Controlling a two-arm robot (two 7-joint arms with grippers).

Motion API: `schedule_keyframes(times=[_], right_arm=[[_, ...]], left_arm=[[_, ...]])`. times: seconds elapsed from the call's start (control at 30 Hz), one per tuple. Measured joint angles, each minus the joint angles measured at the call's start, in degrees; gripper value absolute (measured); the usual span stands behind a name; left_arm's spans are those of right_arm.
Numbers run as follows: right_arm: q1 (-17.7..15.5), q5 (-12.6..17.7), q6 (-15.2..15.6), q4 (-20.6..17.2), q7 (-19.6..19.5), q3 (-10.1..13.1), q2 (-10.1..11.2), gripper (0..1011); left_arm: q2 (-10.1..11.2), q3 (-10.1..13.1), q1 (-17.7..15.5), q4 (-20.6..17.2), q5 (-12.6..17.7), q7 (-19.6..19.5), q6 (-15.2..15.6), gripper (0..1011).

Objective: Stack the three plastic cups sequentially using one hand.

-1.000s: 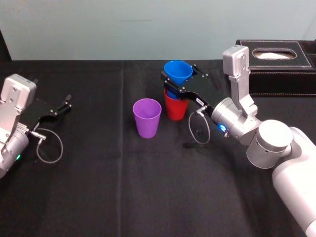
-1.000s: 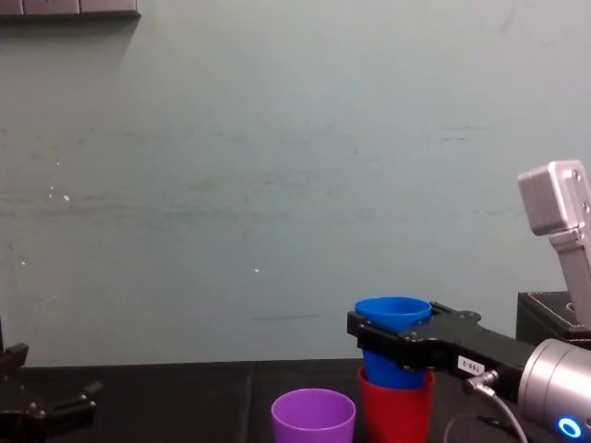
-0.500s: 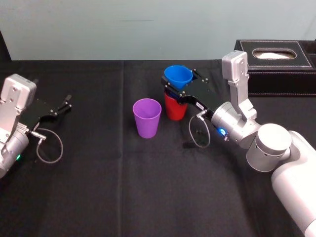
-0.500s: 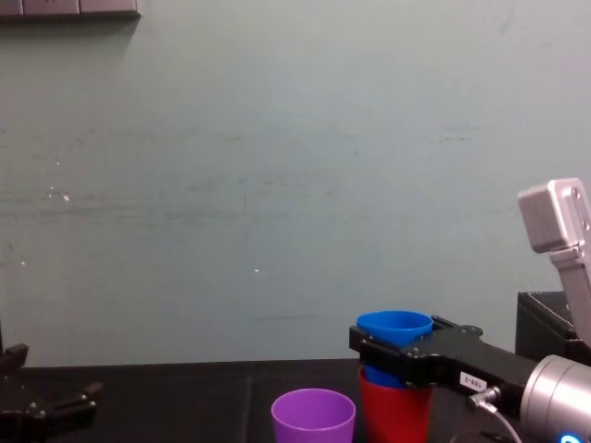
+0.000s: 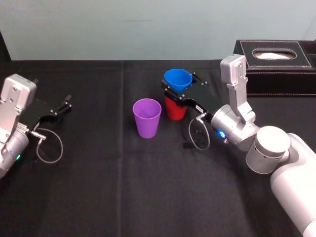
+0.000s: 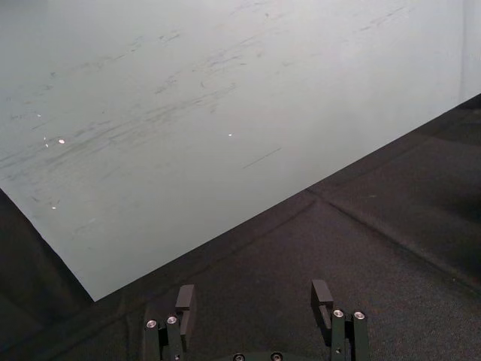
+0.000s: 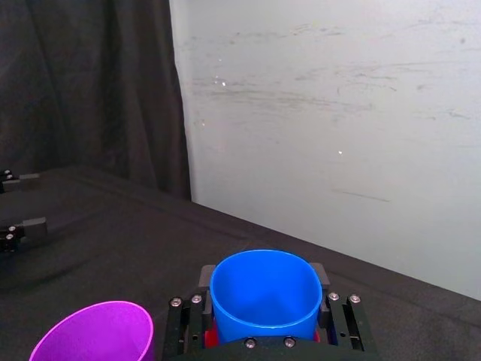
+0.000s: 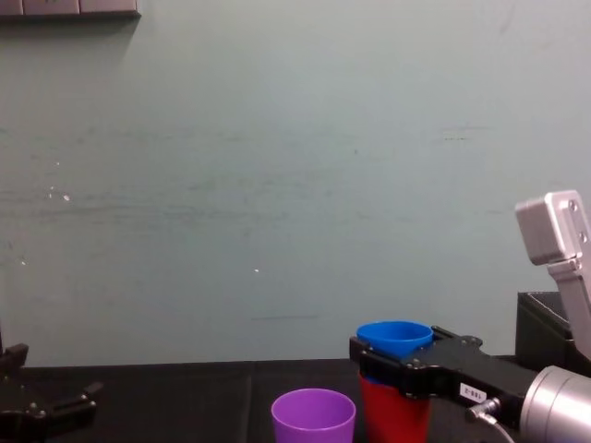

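Your left gripper (image 5: 64, 104) sits parked low over the table (image 5: 123, 187), way off to the left of the cups. Its fingers (image 6: 322, 295) are spread wide with nothing between them.

Nearest cup to you is the purple cup (image 5: 147, 116). It's upright on the table and on its own, just left of the working fingers and a touch closer to the robot. It's near the red one but not touching it.

The right gripper (image 5: 178, 86) reaches in from the right, and its fingers (image 7: 342, 323) are clamped on either side of the blue cup (image 5: 177, 78), gripping it just under the rim. That cup is upright, mouth up, and its lower part is down inside the red cup (image 5: 174, 108), which stands on the table straight below the fingers. In the chest view you can see the blue rim poking out above the red one, with the fingers across the join.

Farther back, right of the fingers, there's a black tissue box (image 5: 276, 64) with white stitching at the table's far edge, well apart from the cups.
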Motion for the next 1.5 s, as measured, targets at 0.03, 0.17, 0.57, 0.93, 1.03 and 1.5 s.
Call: schedule_keyframes(times=[0.03, 0.17, 0.57, 0.93, 1.03, 1.5], right_arm=[[0.0, 0.0, 0.0, 0.0, 0.0, 0.0, 0.0, 743], [0.0, -0.1, 0.0, 0.3, 0.0, 0.0, -0.2, 742], [-0.3, -0.6, 0.2, 0.1, -0.9, 0.2, -0.3, 741], [-0.3, -0.6, 0.3, 0.1, -0.9, 0.2, -0.3, 741], [-0.3, -0.6, 0.3, 0.1, -0.9, 0.2, -0.3, 742], [-0.3, -0.5, 0.3, 0.1, -0.9, 0.2, -0.3, 1004]], left_arm=[[0.0, 0.0, 0.0, 0.0, 0.0, 0.0, 0.0, 1005], [0.0, 0.0, 0.0, 0.0, 0.0, 0.0, 0.0, 1005], [0.0, 0.0, 0.0, 0.0, 0.0, 0.0, 0.0, 1005], [0.0, 0.0, 0.0, 0.0, 0.0, 0.0, 0.0, 1005], [0.0, 0.0, 0.0, 0.0, 0.0, 0.0, 0.0, 1005], [0.0, 0.0, 0.0, 0.0, 0.0, 0.0, 0.0, 1005]])
